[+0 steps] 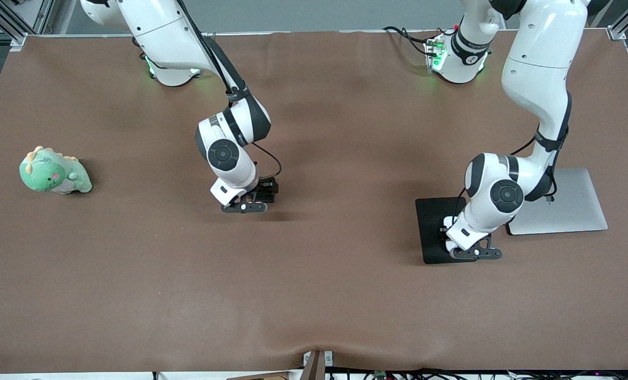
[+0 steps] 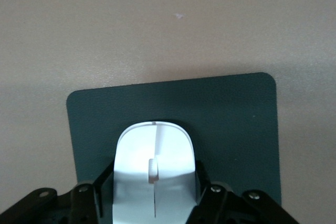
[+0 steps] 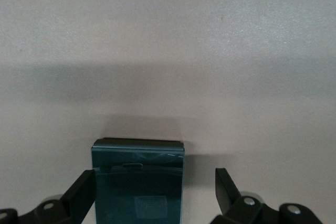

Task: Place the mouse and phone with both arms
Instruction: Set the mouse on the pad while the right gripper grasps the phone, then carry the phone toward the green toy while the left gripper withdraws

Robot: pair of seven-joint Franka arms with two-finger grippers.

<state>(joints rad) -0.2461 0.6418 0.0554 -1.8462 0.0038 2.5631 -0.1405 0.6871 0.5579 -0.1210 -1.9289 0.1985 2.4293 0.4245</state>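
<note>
The white mouse point(image 2: 155, 150) sits between the fingers of my left gripper point(image 2: 155, 176), which is shut on its sides low over the black mouse pad point(image 2: 236, 124). In the front view the left gripper point(image 1: 475, 252) is over the pad's point(image 1: 432, 221) edge nearer the camera, and the mouse is partly hidden under it. The black phone point(image 3: 139, 182) lies flat on the brown table between the fingers of my right gripper point(image 3: 154, 178), which is open: one finger is at the phone's side, the other stands clear of it. In the front view the right gripper point(image 1: 244, 205) is low over mid-table and hides the phone.
A flat silver slab point(image 1: 567, 203) lies beside the mouse pad toward the left arm's end of the table. A green dinosaur plush point(image 1: 54, 171) sits toward the right arm's end. Brown cloth covers the table point(image 1: 314, 295).
</note>
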